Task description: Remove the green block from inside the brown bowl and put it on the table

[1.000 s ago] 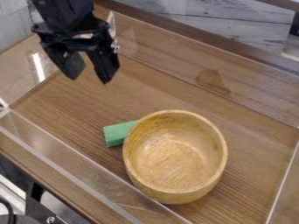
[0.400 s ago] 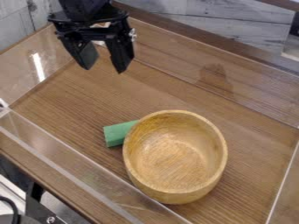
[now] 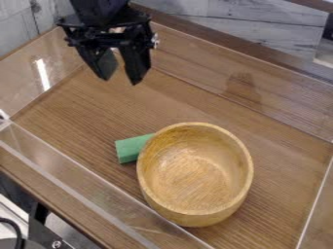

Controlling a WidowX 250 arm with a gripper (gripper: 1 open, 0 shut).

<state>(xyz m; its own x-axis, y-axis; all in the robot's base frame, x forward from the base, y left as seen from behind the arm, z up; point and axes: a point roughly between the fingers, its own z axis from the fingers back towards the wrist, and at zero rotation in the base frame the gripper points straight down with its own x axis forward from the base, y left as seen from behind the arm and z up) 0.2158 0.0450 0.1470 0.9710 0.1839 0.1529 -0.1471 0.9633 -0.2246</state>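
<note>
Brown wood grain covers the table (image 3: 182, 83) in the camera view, the only view there is. On it stands a round light-brown wooden bowl (image 3: 196, 173), thick-rimmed, its grain visible, with nothing inside. The green block (image 3: 131, 148) lies flat on the table, outside the bowl, just beside its rim on the upper-left side in the picture; part of it may be hidden by the rim, and whether the two touch I cannot tell. The black tool (image 3: 119, 73) hangs at upper left in the picture, well apart from both, open and grasping nothing that shows. Clear plastic walls (image 3: 65, 180) edge the tabletop. Beyond the far edge is a greyish-white wood-patterned surface (image 3: 267, 21). No brand, label or writing can be read on any of these.
</note>
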